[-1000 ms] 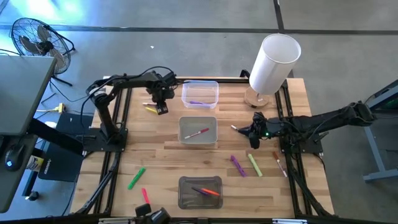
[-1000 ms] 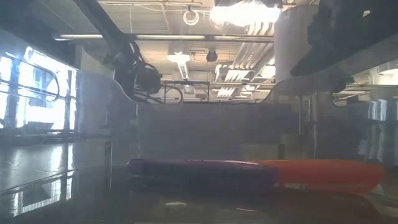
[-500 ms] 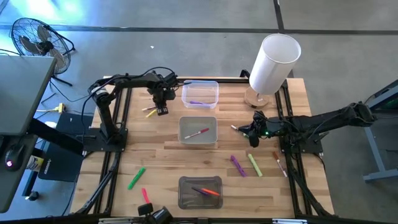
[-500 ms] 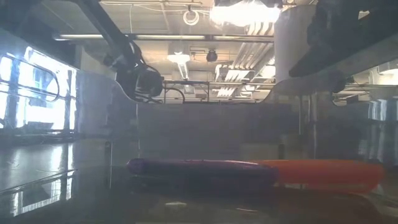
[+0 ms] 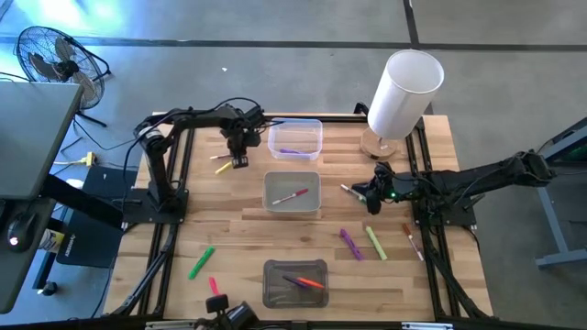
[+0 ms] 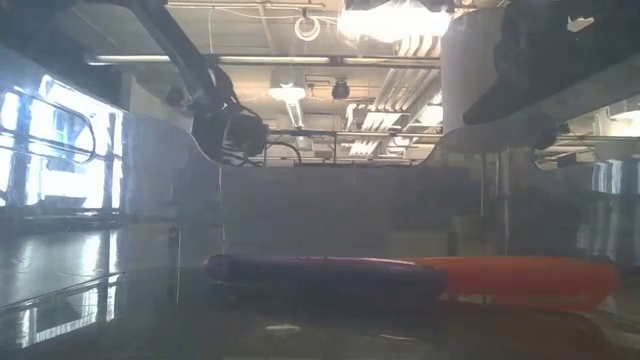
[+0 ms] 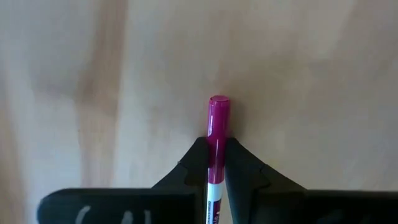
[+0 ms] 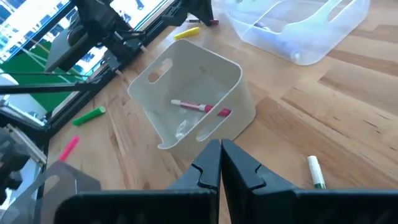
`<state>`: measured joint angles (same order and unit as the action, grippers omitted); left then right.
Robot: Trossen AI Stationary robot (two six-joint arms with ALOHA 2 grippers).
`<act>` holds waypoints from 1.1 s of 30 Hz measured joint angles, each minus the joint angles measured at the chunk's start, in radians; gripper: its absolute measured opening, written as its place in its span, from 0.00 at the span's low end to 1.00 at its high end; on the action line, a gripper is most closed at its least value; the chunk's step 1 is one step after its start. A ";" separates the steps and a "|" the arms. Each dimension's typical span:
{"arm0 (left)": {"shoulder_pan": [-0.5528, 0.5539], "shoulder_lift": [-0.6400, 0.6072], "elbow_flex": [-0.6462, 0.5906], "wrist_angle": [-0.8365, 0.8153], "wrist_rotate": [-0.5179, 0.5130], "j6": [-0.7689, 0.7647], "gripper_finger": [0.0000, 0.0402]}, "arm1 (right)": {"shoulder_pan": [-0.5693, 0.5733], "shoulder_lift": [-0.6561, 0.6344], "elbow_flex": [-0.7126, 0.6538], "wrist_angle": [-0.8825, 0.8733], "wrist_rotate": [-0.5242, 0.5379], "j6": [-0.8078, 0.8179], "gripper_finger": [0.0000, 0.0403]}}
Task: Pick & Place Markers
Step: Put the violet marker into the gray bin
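You have the wooden counter (image 5: 248, 220) below you, with a tall white cylinder (image 5: 404, 92) standing at its far right corner. Three bins sit down the middle: the far bin (image 5: 295, 137) holds a purple marker (image 5: 293, 151), the middle bin (image 5: 292, 192) holds a thin white marker with a red cap (image 5: 290, 196), and the near bin (image 5: 295, 282) holds a purple marker and an orange one (image 6: 520, 278), lying end to end in the low view.

Your left gripper (image 5: 240, 158) is just left of the far bin, clenched on a thin magenta-capped marker (image 7: 217, 134) whose cap pokes out past the fingertips. A yellow marker (image 5: 221, 168) lies on the counter beside it.

Your right gripper (image 5: 371, 196) rests right of the middle bin, fingers pressed together with nothing between them. A white marker (image 8: 316, 172) lies near it.

Loose on the near right are a purple marker (image 5: 349, 243), a light green marker (image 5: 376, 242) and a thin red-tipped one (image 5: 412, 242); on the near left, a green marker (image 5: 201, 262) and a pink one (image 5: 215, 288).
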<state>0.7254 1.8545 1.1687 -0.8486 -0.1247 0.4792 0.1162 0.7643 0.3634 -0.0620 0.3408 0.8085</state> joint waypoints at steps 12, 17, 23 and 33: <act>-0.007 -0.067 0.138 -0.166 -0.043 -0.068 0.06 | 0.000 0.000 0.000 0.000 0.009 0.029 0.00; -0.058 -0.150 0.224 -0.330 -0.038 -0.175 0.06 | 0.000 0.000 0.000 0.000 -0.007 0.029 0.00; -0.248 -0.183 0.351 -0.431 -0.042 -0.342 0.06 | 0.000 0.000 0.000 0.000 -0.068 0.017 0.00; -0.583 -0.075 0.553 -0.350 -0.040 -0.542 0.06 | 0.001 0.000 0.000 0.000 -0.179 -0.030 0.00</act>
<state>0.1428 1.7796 1.7214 -1.1985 -0.1646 -0.0627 0.1169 0.7647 0.3634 -0.0624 0.1623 0.7783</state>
